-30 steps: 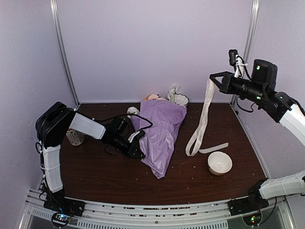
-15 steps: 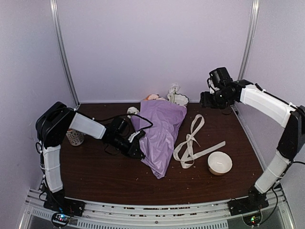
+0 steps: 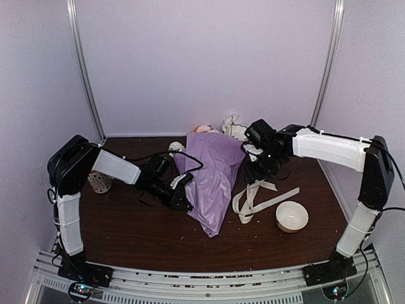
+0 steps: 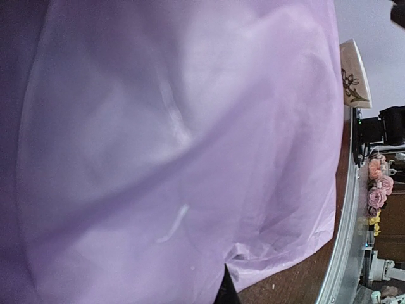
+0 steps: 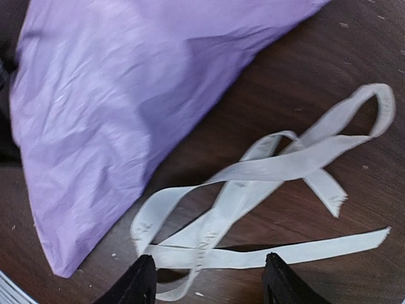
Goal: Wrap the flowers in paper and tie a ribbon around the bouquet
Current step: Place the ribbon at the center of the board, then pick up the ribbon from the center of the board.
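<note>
Ribbon (image 5: 272, 166) loose on table (image 3: 126, 234) beside bouquet (image 3: 215, 171) edge; right hand (image 5: 209, 280) apart above; left hand (image 3: 180, 197) closed.

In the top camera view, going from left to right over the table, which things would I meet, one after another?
mug → bouquet → ribbon → bowl

Pale lilac walls (image 3: 202, 63) around dark wooden table (image 3: 126, 234)
</note>
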Robot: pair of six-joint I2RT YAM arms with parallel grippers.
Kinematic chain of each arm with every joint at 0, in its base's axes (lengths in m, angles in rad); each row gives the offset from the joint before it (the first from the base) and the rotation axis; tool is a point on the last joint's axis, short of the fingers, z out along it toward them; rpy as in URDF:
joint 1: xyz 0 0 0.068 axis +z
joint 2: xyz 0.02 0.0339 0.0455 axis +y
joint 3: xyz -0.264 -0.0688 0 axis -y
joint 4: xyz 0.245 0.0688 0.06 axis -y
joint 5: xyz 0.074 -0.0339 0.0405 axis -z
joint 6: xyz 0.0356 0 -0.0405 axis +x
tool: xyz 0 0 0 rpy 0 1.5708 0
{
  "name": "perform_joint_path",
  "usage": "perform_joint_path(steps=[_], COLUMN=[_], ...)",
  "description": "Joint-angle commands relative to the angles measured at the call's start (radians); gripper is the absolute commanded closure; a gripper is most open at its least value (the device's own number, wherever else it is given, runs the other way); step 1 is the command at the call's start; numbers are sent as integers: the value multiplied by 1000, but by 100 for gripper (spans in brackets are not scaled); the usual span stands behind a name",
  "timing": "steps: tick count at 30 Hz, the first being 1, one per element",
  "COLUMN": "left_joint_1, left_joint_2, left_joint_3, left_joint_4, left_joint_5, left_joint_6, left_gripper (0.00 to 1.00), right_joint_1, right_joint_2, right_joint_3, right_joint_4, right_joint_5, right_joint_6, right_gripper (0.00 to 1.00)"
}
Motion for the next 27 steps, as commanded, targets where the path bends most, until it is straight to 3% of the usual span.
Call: perform_joint_path(steps=[1,5,9,13,19,23,27], left_joint_1=[3,4,4,3,2,3,4], left_joint_2=[39,38,38,37,39,38,40], left_joint_3=[5,4,1,4,4,5,7], left_joint_4=[-36,-36,-36,-36,-38,-41,-41], left_joint_5=[-81,-79,-80,-80,-80,-82,-82], left_joint_6=[20,20,22,24,24,27,27], left_gripper=[100,100,100,100,100,100,100], right_joint_1=[116,160,163,170,174,137,56], right_joint_2=[81,181,250,275,263,114,-107], right_joint_3=[-8,12,16,-13,-4,86,380], right_joint_4=[34,54,45,71,81,2,-92], right_joint_5=[-123,-143,-79,-86,-101,-12,-14], right_joint_6=[-39,8,48,59,53,8,-120], right_gripper=[39,30,31,47,100,100,100])
